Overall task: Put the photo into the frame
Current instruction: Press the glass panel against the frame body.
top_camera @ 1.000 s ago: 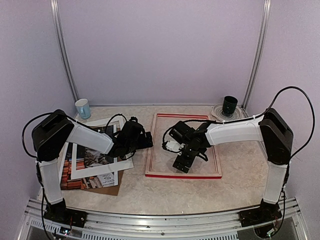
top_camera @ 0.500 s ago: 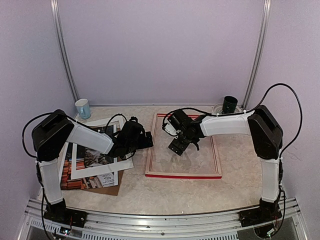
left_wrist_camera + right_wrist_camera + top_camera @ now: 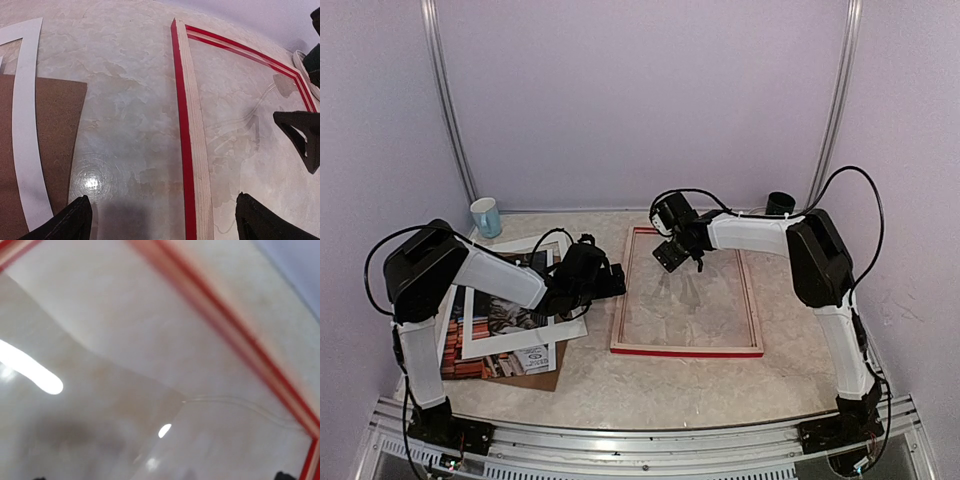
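The photo (image 3: 508,318) lies flat to the left of the frame (image 3: 686,351), well apart from it. A white mat (image 3: 525,347) lies skewed over it and a brown backing board (image 3: 542,378) is underneath. The photo's long axis runs near to far, roughly along the frame's left rail with a slight tilt.

The left gripper (image 3: 616,283) is by far the nearer one. It hangs empty with its jaws spread wide, just left of the frame's left rail, and faces the frame. The photo is therefore behind it and further left, so reaching the print would likely mean drawing back away from the frame.

The right gripper (image 3: 678,258), equally wide and holding nothing, hovers above the frame's far-left corner, over the clear sheet (image 3: 695,305) lying inside the rails. Only the left part of the frame lies between it and the photo.

Compared with a second ago, the right arm has swept from the near middle of the frame up to that far-left corner. The left arm has not shifted, and the photo, mat and frame lie just as they did. Both sets of jaws stay fully spread.
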You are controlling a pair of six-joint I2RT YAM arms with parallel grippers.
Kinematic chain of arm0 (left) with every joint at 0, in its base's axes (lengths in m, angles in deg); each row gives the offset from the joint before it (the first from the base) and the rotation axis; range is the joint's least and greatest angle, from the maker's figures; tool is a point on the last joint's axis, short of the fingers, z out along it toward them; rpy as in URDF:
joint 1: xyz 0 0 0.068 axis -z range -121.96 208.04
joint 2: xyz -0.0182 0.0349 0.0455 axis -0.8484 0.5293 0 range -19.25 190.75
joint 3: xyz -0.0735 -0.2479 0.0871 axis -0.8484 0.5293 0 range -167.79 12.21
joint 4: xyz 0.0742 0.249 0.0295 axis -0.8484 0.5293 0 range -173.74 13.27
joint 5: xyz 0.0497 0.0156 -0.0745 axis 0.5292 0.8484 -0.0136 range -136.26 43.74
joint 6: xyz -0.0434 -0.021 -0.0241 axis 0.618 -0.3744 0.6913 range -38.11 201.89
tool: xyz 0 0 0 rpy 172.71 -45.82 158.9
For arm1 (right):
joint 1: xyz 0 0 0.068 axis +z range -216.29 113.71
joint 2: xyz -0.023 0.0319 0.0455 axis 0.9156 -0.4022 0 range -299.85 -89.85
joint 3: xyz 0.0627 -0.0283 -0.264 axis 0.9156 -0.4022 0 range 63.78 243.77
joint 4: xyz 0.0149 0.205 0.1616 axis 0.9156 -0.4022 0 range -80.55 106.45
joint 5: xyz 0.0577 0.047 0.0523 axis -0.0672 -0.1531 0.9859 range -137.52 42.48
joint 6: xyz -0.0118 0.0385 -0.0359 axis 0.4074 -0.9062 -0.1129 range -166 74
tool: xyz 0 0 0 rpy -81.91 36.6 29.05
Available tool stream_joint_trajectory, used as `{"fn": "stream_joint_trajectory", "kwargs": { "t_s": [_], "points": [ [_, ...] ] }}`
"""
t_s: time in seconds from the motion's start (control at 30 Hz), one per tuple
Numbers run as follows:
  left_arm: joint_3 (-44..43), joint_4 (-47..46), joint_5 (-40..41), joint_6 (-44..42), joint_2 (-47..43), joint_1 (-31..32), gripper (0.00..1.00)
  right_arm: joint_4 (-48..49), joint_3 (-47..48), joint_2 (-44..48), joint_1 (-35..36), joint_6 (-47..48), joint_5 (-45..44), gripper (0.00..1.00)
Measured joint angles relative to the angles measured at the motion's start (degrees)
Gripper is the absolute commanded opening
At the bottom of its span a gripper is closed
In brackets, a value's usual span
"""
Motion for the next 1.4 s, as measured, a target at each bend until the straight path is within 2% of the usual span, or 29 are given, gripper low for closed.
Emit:
{"fn": "stream_joint_trajectory", "kwargs": {
  "t_s": [0.23, 0.4, 0.8, 1.1, 1.4],
  "points": [
    [0.0, -0.13, 0.0, 0.0, 0.0, 0.0, 0.99, -2.56, 12.48, -8.79, -5.09, -2.19, -1.01, 0.99],
    [0.0, -0.15, -0.04, 0.0, 0.0, 0.0, 0.99, -4.11, 17.9, -12.13, -8.92, -4.33, -0.2, 0.99],
    [0.0, -0.5, -0.04, 0.0, 0.0, 0.0, 0.99, -3.87, 23.87, -17.73, -12.09, -5.07, -0.9, 0.99],
    [0.0, -0.5, -0.02, 0.0, 0.0, 0.0, 0.99, -3.34, 23.1, -17.44, -12.33, -5.99, -0.68, 0.99],
    [0.0, -0.59, -0.07, 0.0, 0.0, 0.0, 0.99, 0.37, 9.53, -6.88, -12.63, -9.03, 3.74, 0.99]
  ]
}}
